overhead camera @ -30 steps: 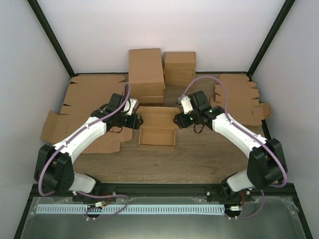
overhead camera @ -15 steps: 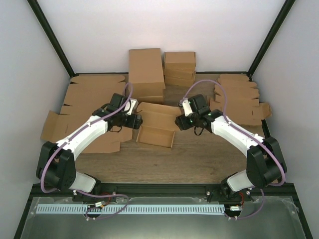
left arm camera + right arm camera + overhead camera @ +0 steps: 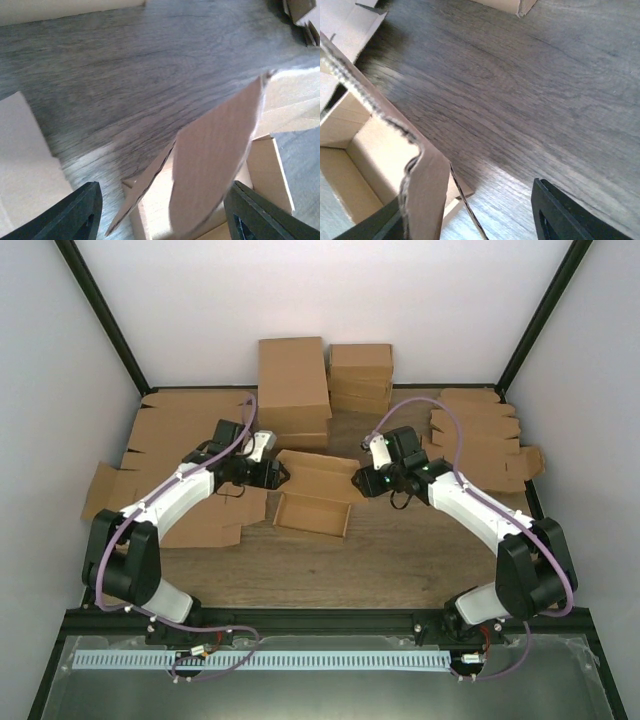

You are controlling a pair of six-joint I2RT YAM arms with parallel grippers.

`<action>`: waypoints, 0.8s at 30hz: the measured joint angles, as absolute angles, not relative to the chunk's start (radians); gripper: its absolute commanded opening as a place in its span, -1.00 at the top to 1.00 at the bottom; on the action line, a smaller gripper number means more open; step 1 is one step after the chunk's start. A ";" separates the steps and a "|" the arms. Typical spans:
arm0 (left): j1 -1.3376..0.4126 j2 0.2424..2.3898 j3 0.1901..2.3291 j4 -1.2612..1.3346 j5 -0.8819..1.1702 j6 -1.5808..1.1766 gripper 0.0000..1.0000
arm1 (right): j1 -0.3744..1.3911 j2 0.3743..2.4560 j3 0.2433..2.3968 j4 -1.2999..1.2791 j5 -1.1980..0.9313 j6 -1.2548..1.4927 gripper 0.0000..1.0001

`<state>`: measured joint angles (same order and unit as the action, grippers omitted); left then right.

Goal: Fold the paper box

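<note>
Though close, paper box (image 3: 313, 512) only partial.

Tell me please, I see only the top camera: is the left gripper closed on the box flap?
Observer: No. In the left wrist view the left gripper is open. The flap of the box stands between its fingers, with a clear gap on one side.
Operator: And the right gripper?
Observer: Its wrist view shows the right gripper open too. The other flap is close to one finger, and the far finger hangs over bare table.
Operator: Is that flap flat?
Observer: No, its upper edge looks wavy and bent.
</note>
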<state>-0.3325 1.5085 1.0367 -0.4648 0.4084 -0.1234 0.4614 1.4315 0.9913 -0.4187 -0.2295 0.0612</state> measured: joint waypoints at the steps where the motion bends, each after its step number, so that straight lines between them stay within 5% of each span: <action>1: -0.332 1.518 1.043 -0.463 0.424 -0.121 -0.26 | 0.459 1.431 0.991 -0.422 -0.238 0.060 -0.01; 14: -0.334 1.529 1.047 -0.467 0.466 -0.123 0.35 | 0.458 1.431 0.991 -0.483 -0.338 0.084 0.40; 20: -0.348 1.463 1.021 -0.476 0.421 -0.139 0.87 | 0.460 1.424 0.991 -0.511 -0.347 0.109 0.69; 24: -0.367 1.449 1.016 -0.478 0.394 -0.153 0.92 | 0.474 1.424 0.991 -0.522 -0.345 0.132 0.70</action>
<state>-0.3668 1.4487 1.0164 -0.4782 0.3939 -0.1532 0.4736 1.4239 0.9913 -0.5224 -0.3447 0.1318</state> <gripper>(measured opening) 0.047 0.151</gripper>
